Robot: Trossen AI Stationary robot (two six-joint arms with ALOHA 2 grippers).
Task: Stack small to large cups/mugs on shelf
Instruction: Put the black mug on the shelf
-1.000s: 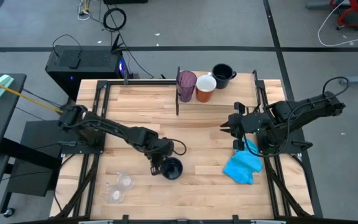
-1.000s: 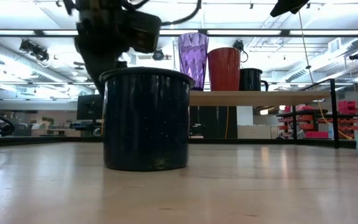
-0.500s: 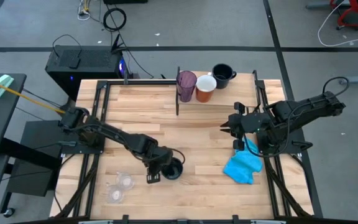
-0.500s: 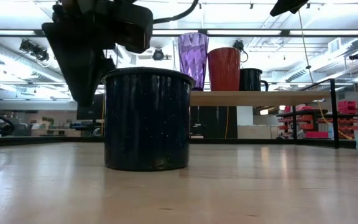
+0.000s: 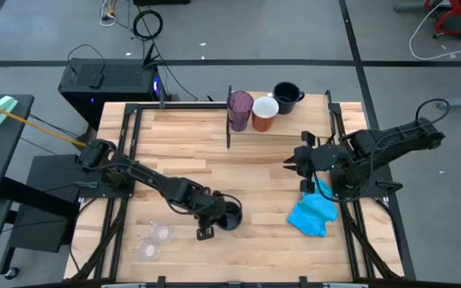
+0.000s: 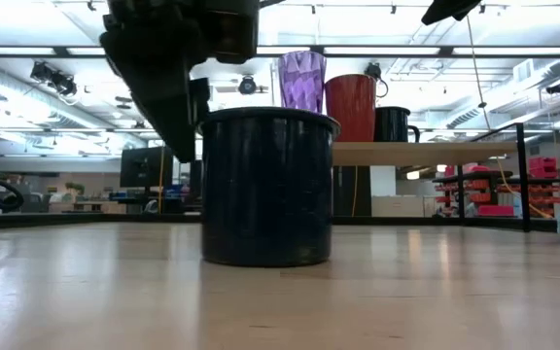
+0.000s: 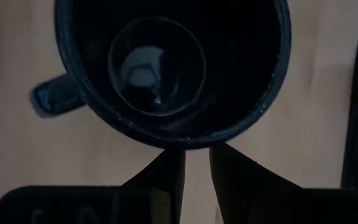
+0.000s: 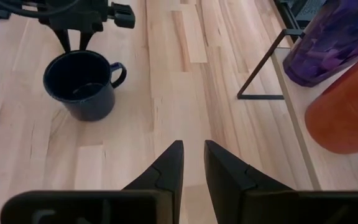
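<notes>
The counter (image 5: 246, 152) is a big top made of pale wood slats. The shelf (image 6: 406, 153) is a thin light board on black metal legs at the far edge; the low view and the right wrist view show that it stands raised.

On the shelf stand the tall see-through purple tumbler (image 5: 239, 110), the orange mug (image 5: 264, 113) with its white inside, and a dark navy mug (image 5: 286, 97), all in a row, well away from both grippers.

The left gripper (image 5: 217, 218) sits right by the second navy mug (image 5: 229, 216) near the middle of the counter. From above, the arm hides part of this mug. The left wrist view looks straight down into it: round, shiny dark inside, a small handle on one side. The gripper's fingertips (image 7: 169, 163) are narrow, just outside the rim, holding nothing. The low view shows the mug standing upright on the wood.

The right gripper (image 5: 291, 162) hangs over the counter with its fingers close together, empty. A crumpled bright blue cloth (image 5: 312, 212) lies just beside it.

Two small clear plastic cups (image 5: 156, 241) sit near the front edge, beside the left gripper.
</notes>
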